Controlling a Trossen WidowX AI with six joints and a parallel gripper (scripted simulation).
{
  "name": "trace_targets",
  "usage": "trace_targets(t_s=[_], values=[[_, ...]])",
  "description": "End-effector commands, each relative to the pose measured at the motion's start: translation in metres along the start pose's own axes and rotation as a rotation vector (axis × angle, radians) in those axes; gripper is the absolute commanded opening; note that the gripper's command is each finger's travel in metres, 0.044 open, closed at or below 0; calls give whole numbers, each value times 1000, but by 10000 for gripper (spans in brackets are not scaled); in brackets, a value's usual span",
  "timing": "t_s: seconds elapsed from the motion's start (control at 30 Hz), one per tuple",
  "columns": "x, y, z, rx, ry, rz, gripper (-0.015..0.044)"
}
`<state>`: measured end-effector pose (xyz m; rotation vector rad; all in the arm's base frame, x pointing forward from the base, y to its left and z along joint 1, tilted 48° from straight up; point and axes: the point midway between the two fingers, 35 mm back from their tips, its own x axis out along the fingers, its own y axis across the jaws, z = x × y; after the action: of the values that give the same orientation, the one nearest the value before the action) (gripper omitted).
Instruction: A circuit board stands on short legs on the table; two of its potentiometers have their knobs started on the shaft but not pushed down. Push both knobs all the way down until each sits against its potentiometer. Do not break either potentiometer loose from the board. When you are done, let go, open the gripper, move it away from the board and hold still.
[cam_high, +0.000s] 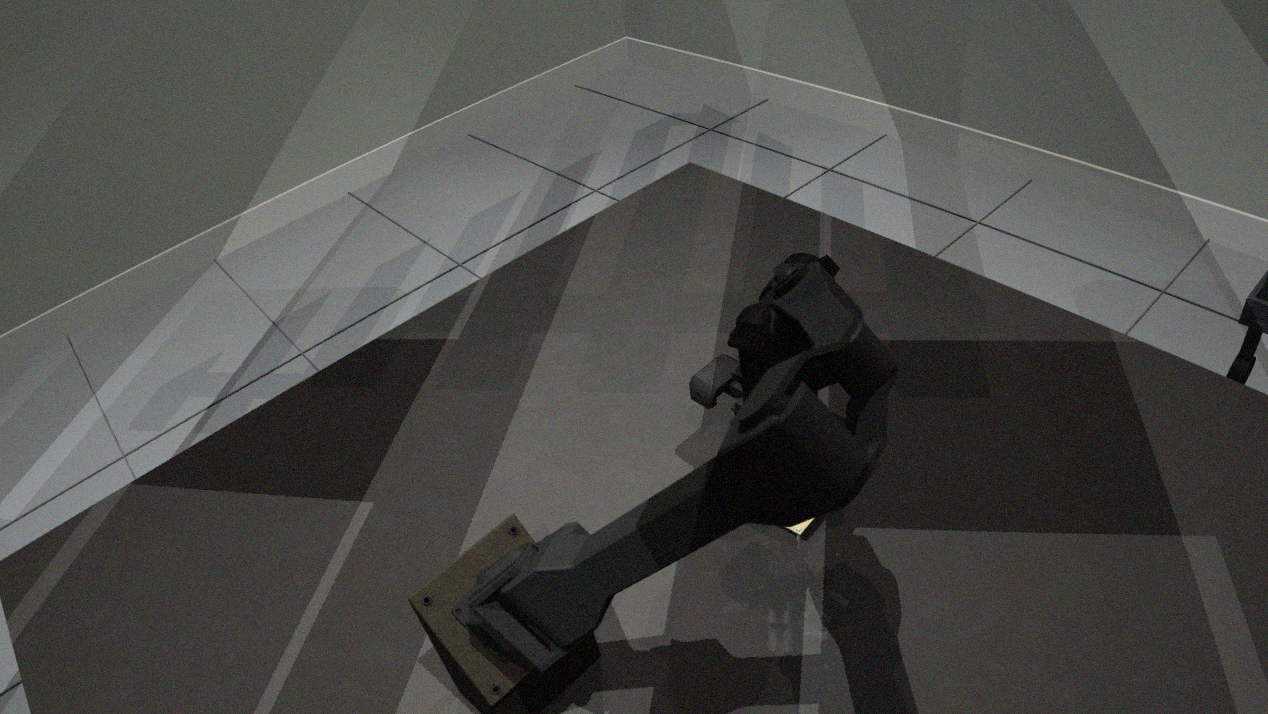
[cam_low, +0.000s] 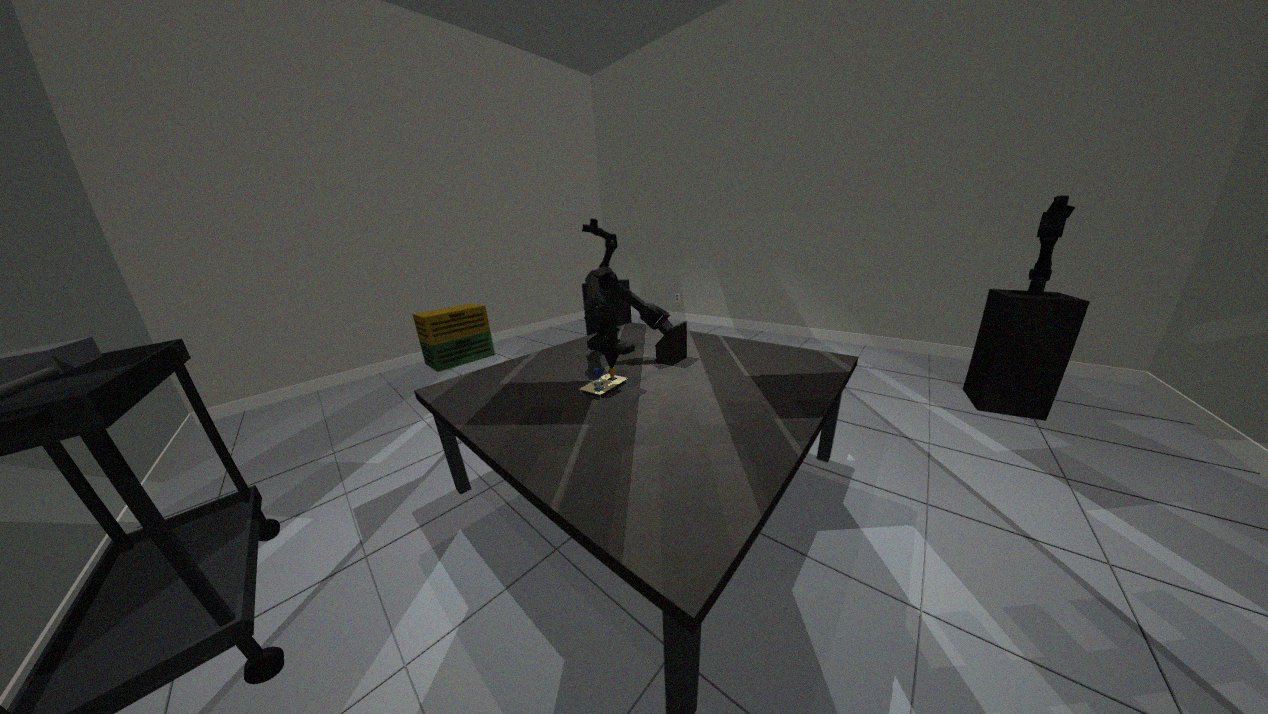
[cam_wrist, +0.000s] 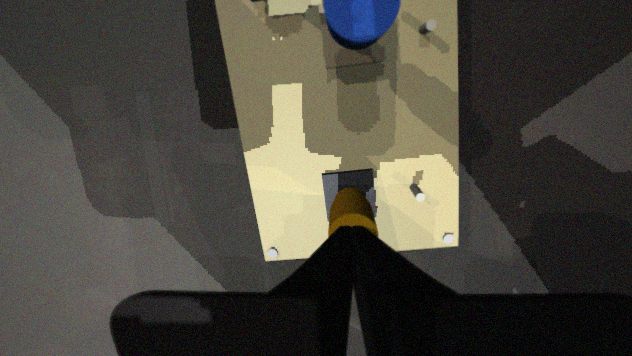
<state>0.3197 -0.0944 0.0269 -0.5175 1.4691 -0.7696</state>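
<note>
The cream circuit board stands on the table; in the top view only a corner shows under the arm. A blue knob is at the top of the wrist view, above its potentiometer. An orange knob stands over a grey potentiometer near the board's near end. My gripper is shut with nothing between the fingers. Its tips are over the orange knob's top and hide part of it; whether they touch it I cannot tell. How far down either knob sits is not clear.
Two small posts stand on the board right of the knobs. The arm's base block is on the table. A cart, a yellow and green box and a black pedestal with another arm stand off the table.
</note>
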Motion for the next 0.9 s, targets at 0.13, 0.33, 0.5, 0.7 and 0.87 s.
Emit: trace_targets(t_s=[0.13, 0.33, 0.5, 0.7, 0.87], values=[[3, -2, 2, 18, 15, -8, 0], [-6, -2, 2, 18, 15, -7, 0], [-14, -2, 2, 18, 15, -7, 0], [-15, -2, 1, 13, 19, -12, 26], [-15, -2, 1, 13, 19, -12, 157]])
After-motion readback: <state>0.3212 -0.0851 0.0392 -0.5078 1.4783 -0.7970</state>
